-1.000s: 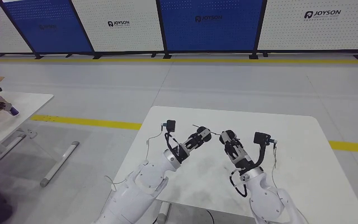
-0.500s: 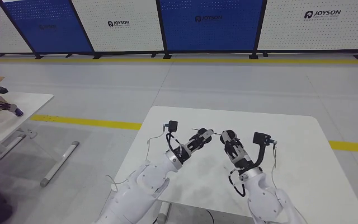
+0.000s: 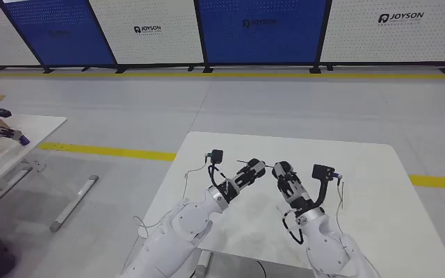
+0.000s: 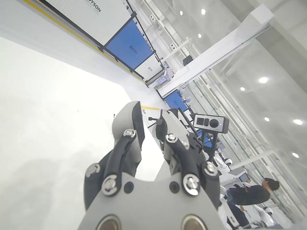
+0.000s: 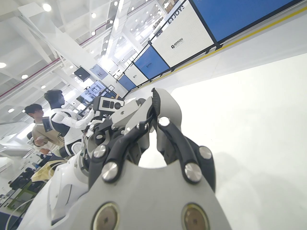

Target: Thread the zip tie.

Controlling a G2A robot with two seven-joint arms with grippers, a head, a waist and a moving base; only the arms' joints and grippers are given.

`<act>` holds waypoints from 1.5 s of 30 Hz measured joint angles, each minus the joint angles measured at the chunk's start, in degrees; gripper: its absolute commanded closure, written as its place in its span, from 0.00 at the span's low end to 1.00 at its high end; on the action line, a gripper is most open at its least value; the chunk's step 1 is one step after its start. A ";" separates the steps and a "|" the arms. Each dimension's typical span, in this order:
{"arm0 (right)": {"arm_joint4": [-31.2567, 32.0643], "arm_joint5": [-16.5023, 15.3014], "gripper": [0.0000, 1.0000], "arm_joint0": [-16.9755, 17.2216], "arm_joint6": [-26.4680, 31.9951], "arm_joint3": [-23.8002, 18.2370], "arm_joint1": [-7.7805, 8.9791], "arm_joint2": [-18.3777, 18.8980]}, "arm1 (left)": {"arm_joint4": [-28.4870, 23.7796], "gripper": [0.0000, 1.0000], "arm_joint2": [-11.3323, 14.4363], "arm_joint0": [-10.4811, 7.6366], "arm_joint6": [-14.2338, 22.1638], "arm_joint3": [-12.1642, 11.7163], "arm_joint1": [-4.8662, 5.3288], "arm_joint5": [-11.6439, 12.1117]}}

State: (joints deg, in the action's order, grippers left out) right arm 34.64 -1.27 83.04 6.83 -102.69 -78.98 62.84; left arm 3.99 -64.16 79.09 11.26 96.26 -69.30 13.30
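**Item 1.** Zip tie (image 3: pixel 243 163): thin dark strip held in the air above the counter (image 3: pixel 361 174). Its free end juts out beyond the left gripper.

**Item 2.** Left gripper (image 3: pixel 254 167): jaws narrowly parted, probably acting as a guide for the strip.

**Item 3.** Right gripper (image 3: pixel 281 169): just beside the left one, jaws closed on a dark strand, judged to be the tie.

**Room.** The counter's near edge lies under both arms. The widest room is toward its far and right edges.
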 measured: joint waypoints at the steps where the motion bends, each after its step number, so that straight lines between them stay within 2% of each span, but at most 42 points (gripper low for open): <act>1: 0.05 -0.03 1.00 0.01 -0.06 -0.01 0.00 -0.03 | -0.04 0.99 -0.01 0.00 -0.01 0.00 0.00 -0.03; 8: 0.10 -0.24 1.00 0.20 -0.42 -0.09 -0.04 -0.17 | -0.07 1.00 -0.07 0.06 0.17 -0.14 0.01 -0.28; 19: -1.33 -0.29 1.00 -0.15 1.48 0.22 -0.05 -0.11 | -1.80 1.00 -0.46 0.54 1.81 0.32 0.14 1.03; 35: -2.26 0.55 1.00 -0.51 3.50 0.22 -0.05 -0.25 | -1.69 1.00 -0.55 0.72 2.67 0.81 0.29 1.32; 36: -2.41 0.63 0.90 -0.56 3.69 0.23 -0.05 -0.20 | -1.43 1.00 -0.57 0.70 2.48 0.79 0.29 1.24; 37: -2.65 0.73 0.69 -0.60 3.86 0.23 -0.05 -0.13 | -1.10 1.00 -0.57 0.68 2.23 0.78 0.30 1.13; 40: -3.58 0.92 0.58 -0.66 4.05 0.16 -0.05 0.17 | -0.49 1.00 -0.48 0.61 1.50 0.65 0.27 0.76; 45: -3.66 0.45 0.59 -0.43 3.63 0.05 0.00 0.43 | -0.09 1.00 -0.32 0.35 0.48 0.29 0.17 -0.22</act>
State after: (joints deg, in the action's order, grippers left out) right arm 30.98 -0.83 82.61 10.46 -102.64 -78.98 63.27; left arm 3.90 -64.48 79.45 11.74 96.55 -69.13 13.08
